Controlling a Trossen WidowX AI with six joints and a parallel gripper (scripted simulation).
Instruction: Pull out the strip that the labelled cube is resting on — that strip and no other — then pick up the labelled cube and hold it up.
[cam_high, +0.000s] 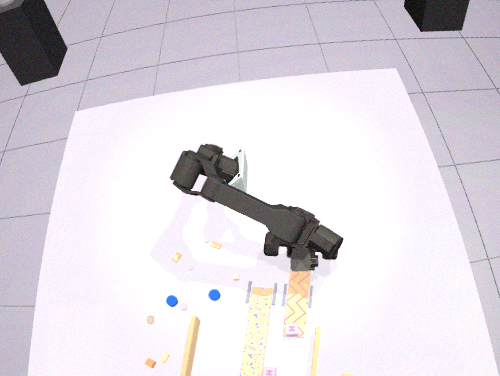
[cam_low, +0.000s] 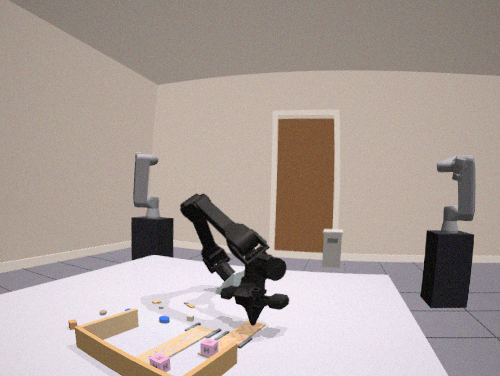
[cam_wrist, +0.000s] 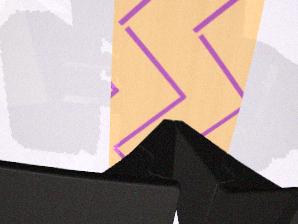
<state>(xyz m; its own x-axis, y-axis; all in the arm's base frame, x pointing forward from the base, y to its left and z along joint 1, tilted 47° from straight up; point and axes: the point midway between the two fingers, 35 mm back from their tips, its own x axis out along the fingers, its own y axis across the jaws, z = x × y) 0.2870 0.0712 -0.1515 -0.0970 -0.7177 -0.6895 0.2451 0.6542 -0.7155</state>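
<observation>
The black WidowX gripper has its jaws clenched on nothing, their tips apparently pressed down onto the near end of the zigzag-patterned strip. That strip sticks out past its grey guide rails, so the pull looks partly done; freeing it and lifting the cube remain. The pink H cube sits on its far end, well apart from the jaws.
</observation>
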